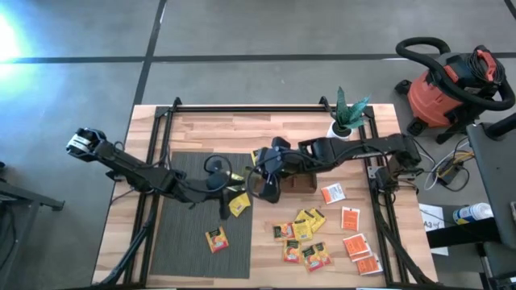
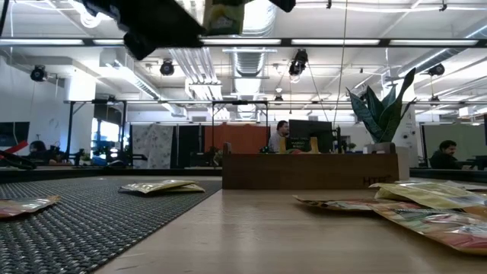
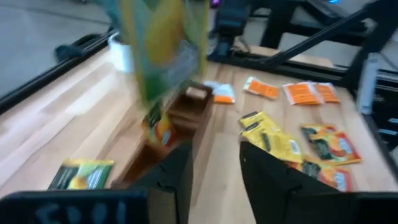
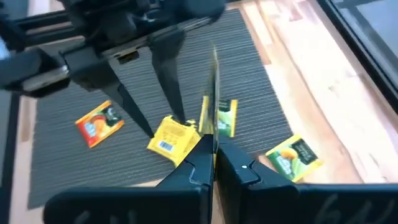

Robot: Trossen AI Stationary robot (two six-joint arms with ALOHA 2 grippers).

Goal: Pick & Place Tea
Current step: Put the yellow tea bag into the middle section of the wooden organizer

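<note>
A yellow-green tea sachet hangs edge-up above the dark mat, pinched in the clenched right claw. The left claw, fingers parted and released, faces it mid-worktop.

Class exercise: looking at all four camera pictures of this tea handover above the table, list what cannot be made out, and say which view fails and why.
- Print on the held sachet: right wrist view shows it edge-on; left wrist view blurs it.
- Wooden tray: high view, mostly hidden under the right gripper and its arm.
- Left gripper: low view cuts it off at the top edge.
- Sachets on the mat: low view sees them side-on, faces unreadable.
</note>
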